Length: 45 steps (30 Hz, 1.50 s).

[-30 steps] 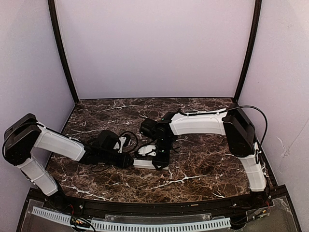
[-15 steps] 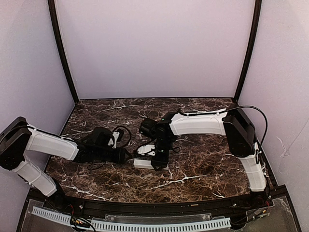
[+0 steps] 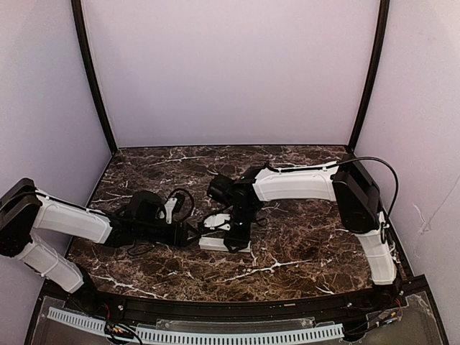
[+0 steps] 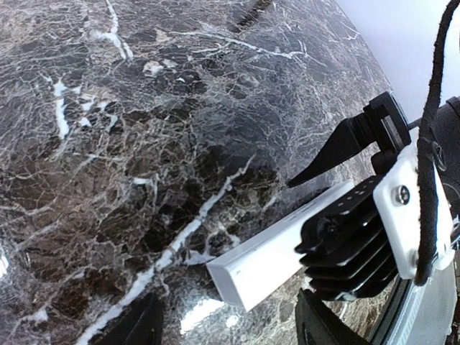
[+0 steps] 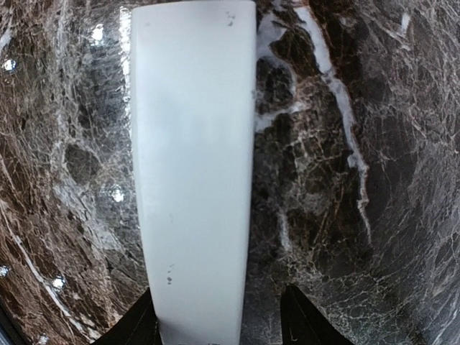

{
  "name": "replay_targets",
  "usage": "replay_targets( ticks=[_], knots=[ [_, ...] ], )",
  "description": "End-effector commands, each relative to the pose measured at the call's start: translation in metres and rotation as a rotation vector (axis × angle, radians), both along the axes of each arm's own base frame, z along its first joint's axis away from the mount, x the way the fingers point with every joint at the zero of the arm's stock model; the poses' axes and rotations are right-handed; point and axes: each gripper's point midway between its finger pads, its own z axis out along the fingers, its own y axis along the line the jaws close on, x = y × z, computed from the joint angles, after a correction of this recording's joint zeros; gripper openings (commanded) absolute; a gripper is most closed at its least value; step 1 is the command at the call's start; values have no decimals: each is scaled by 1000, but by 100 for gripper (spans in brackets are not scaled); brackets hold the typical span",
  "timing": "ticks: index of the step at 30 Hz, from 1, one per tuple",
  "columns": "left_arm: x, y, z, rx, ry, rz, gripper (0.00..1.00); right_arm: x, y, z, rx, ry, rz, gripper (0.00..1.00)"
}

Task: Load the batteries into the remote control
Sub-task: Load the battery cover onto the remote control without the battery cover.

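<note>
The remote control (image 3: 214, 244) is a slim white bar lying flat on the marble table, near the middle. It fills the right wrist view (image 5: 192, 165) and its squared end shows in the left wrist view (image 4: 262, 262). No dark grey section shows. My right gripper (image 3: 236, 240) points down over the remote and straddles it (image 5: 219, 320). Its jaws are open, the left finger against the bar's edge and the right finger apart from it. My left gripper (image 3: 192, 234) is open and empty, low over the table just left of the remote's end (image 4: 223, 320). No batteries are in view.
The dark marble table (image 3: 302, 237) is walled by pale panels at the back and both sides. The right gripper's black body (image 4: 352, 237) and its cable stand just past the remote's end in the left wrist view. A black rail (image 3: 237, 309) runs along the near edge.
My left arm has lowered and drawn its elbow back to the left, and its wrist has shifted slightly left. The right arm and the remote have not moved.
</note>
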Motion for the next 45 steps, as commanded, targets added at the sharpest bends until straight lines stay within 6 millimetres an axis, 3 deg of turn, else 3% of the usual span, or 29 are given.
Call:
replay_targets(
  ticks=[1,10,19,34,39,42,45],
  knots=[
    [-6,-9,-2,-60,40,-32,63,0,-7,-10,-17,12,-21,54],
    [-5,-13,-24,-30,97,-24,63,2,-6,-11,-13,14,-24,50],
    [-4,-23,-23,-66,112,-25,60,1,-4,-12,-9,16,-23,48],
    [-3,-9,-33,17,119,22,34,2,-8,-14,-19,13,-27,49],
    [-1,-5,-33,36,111,38,30,2,-8,-14,-18,15,-26,49],
    [1,-6,-30,28,106,43,32,2,-8,-14,-18,14,-25,49],
    [2,-12,-24,-1,99,29,40,3,-9,-14,-19,15,-26,49]
  ],
)
